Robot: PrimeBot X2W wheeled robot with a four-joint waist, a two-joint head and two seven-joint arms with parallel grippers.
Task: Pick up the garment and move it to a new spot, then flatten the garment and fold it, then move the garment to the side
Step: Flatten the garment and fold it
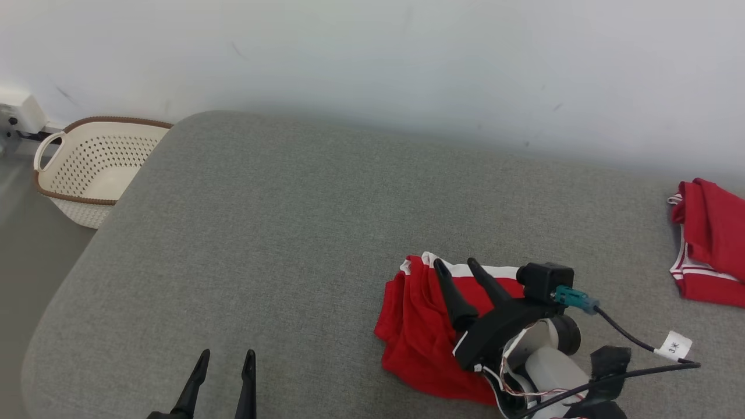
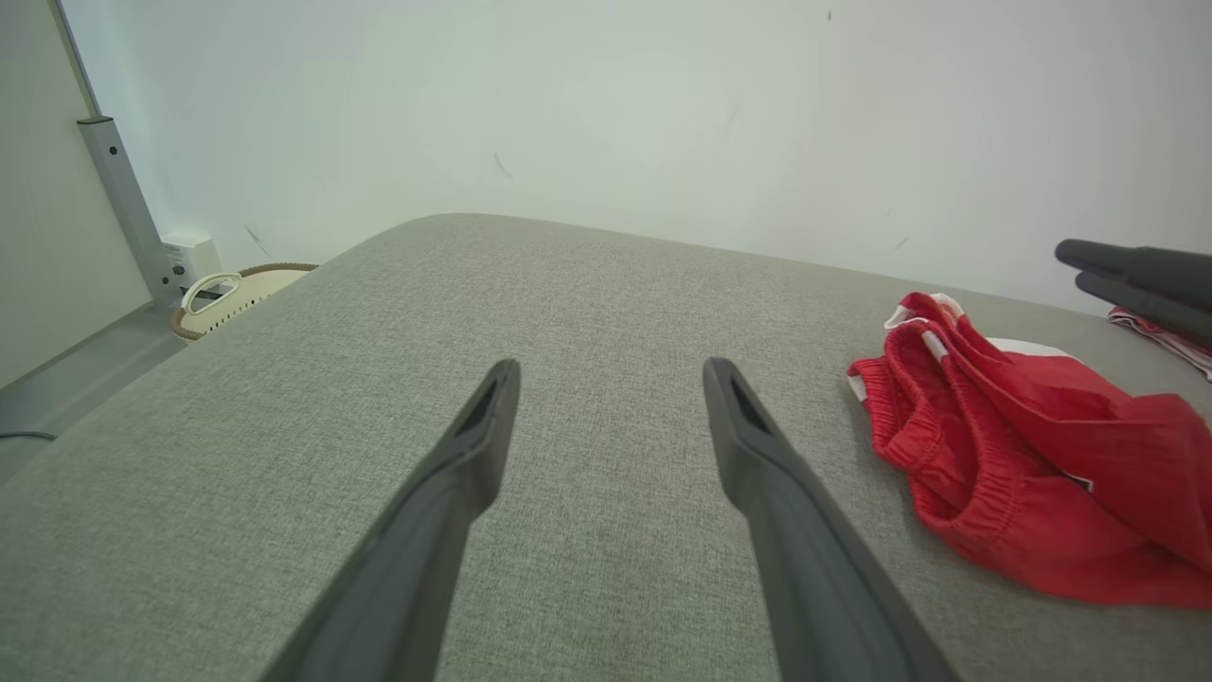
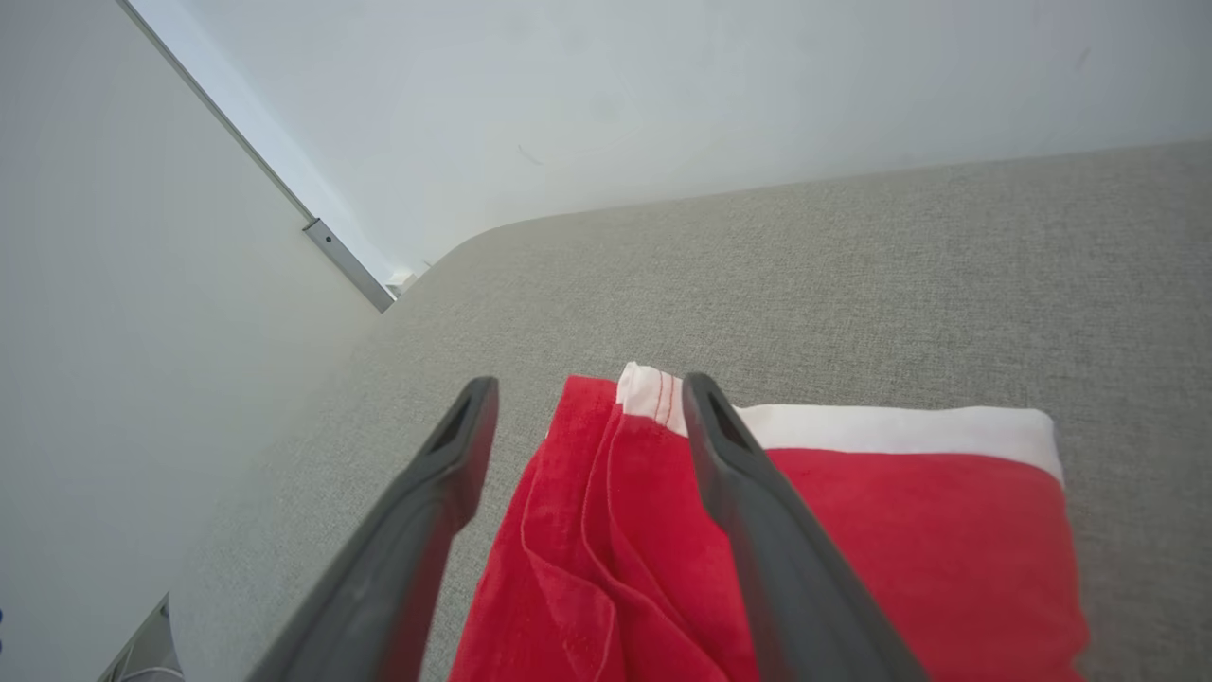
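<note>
red white-trimmed cloth garment (image 1: 416, 326) lies bunched on grey padded surface (image 1: 262, 233) | right gripper (image 1: 455, 263) over it, jaws spread | left gripper (image 1: 227, 352) aside, jaws spread | we advise pinching all layers together

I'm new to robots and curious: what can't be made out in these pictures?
Red garment: head view, near part hidden behind the right pincer and wrist.
Second red garment: head view, cut by the right edge.
White cable tag: head view, print too small.
</note>
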